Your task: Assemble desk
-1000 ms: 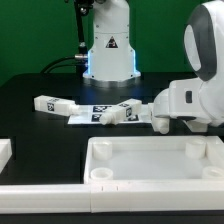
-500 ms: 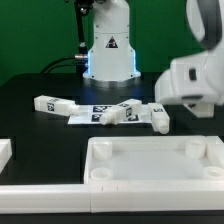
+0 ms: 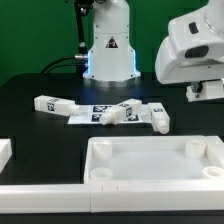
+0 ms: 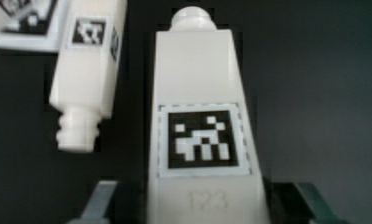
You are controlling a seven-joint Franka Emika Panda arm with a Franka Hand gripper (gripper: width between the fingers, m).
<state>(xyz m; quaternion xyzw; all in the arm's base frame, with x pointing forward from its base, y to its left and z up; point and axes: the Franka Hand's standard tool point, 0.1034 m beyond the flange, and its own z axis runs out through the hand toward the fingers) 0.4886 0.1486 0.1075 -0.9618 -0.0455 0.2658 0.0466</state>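
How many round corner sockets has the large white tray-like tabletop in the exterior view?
4. The large white plastic tray-like tabletop has one round socket at each corner: back and front on the exterior view's left, back and front on its right. None seems hidden.

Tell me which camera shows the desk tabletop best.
Exterior view: the tabletop fills the foreground, raised rim and corner sockets plain. The wrist view shows none of it, only a tagged leg and another leg.
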